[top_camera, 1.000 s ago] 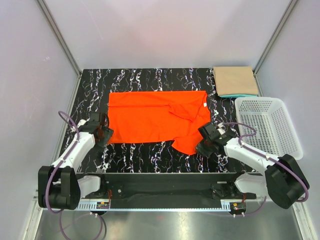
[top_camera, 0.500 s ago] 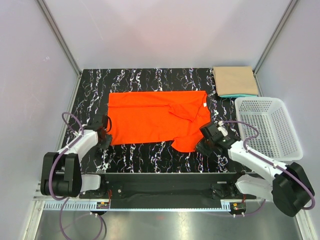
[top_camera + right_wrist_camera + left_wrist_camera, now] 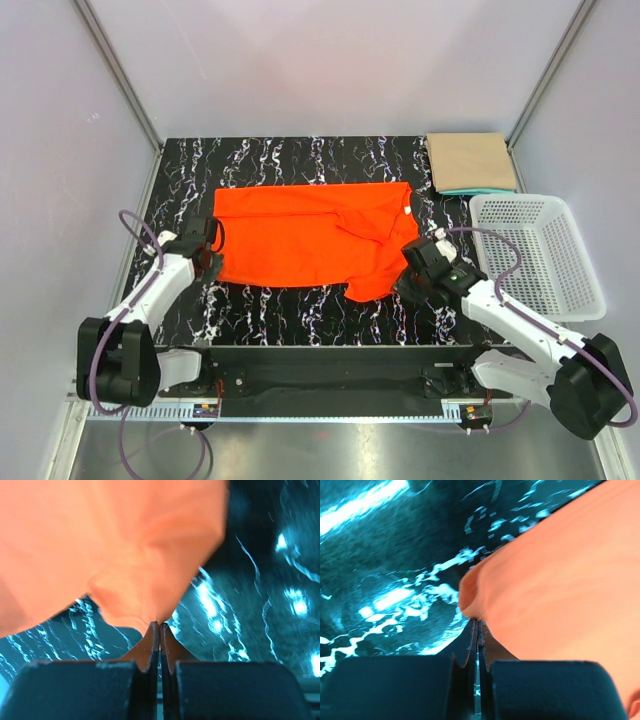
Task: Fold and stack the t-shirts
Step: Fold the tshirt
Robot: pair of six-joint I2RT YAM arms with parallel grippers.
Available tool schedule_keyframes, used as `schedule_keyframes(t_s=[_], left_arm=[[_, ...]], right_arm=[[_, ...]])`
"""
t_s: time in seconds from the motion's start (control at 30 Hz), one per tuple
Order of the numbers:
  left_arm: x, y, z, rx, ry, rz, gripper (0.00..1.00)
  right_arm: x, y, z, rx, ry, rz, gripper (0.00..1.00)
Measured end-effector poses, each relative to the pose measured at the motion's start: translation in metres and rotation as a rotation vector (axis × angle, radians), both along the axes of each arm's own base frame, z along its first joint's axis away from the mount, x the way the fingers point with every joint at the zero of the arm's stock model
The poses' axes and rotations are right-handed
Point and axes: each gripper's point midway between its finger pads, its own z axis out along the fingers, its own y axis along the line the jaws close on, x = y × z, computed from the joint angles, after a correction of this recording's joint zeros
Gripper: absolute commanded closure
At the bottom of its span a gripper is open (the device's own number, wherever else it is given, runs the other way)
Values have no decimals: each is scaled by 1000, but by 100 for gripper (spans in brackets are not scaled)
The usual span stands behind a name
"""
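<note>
A bright orange-red short-sleeved cloth t-shirt (image 3: 300,235) is spread across the middle of the black, white-veined marble-patterned table (image 3: 260,160), with its near right part rumpled and drawn toward the near edge. A small white neck label (image 3: 409,211) is seen at the shirt's far right corner; it is too small for any writing to be read. The left gripper (image 3: 478,626) is pinched tight on the shirt's near left edge, where a fold of cloth bulges just past the fingertips. The right gripper (image 3: 159,626) is likewise clamped on the shirt's near right corner, with cloth bunched above the closed jaws. A folded tan t-shirt (image 3: 470,160) is laid on a folded teal t-shirt (image 3: 478,191) at the table's far right corner; only a thin edge of the teal one is shown. A white plastic mesh basket (image 3: 585,270) is set just beside that stack, on its near side.
</note>
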Motion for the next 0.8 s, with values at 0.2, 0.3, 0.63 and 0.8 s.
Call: schedule_keyframes(t_s=[0.2,0.3,0.63,0.8], left_arm=[[30,1,14,27,11,-6,100],[46,3,21,45,22,2,100],[118,16,37,62,14,55,100],[151,18,30,70,31,26,100]], right_arm=[[44,10,41,-95,-138,84,100],[75,20,59,-145,-193,141,100],[178,-5,55,-276,-194,196,100],[213,-11,56,-292,-213,232,100]])
